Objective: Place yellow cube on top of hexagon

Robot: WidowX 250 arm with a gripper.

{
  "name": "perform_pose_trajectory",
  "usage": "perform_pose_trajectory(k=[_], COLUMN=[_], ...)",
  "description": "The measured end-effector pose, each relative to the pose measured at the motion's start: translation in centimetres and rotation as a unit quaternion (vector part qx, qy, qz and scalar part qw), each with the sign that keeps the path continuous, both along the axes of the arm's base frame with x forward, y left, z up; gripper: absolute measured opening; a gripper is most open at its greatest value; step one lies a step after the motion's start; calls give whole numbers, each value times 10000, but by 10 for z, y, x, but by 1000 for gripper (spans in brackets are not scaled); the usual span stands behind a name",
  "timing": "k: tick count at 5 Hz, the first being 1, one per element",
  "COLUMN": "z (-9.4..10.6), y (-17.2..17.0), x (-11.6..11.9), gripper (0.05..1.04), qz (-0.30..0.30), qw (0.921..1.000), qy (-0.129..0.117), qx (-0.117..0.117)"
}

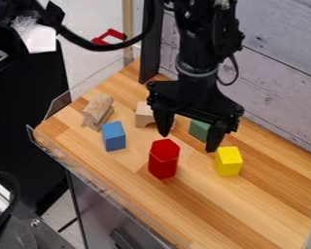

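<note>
The end effector (188, 141) points downward, open, above the wooden counter (249, 214).

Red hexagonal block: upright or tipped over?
Upright: the red hexagonal block stands on the wooden surface, six-sided face on top, long sides running down.

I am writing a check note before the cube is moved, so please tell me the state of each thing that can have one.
Gripper: open, holding nothing
Red hexagon: standing upright, nothing on top
Yellow cube: resting on the wooden surface, not stacked
Blue block: resting on the wooden surface
Green block: partly hidden behind the gripper
</note>
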State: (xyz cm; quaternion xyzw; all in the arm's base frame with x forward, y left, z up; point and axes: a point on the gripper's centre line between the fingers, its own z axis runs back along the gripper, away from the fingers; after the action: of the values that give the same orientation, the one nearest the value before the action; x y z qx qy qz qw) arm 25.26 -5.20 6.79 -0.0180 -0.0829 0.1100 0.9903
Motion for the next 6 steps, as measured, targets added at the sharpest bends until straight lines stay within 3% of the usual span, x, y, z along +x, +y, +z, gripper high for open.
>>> perform_pose_trajectory(k=[2,4,6], z=[-14,-21,-31], y=[-2,-19,-36], x=[-5,12,28], gripper=[1000,1000,1000], qz=[219,514,672], qw=[9994,9982,9972], qy=[258,294,240], qx=[17,0,-203])
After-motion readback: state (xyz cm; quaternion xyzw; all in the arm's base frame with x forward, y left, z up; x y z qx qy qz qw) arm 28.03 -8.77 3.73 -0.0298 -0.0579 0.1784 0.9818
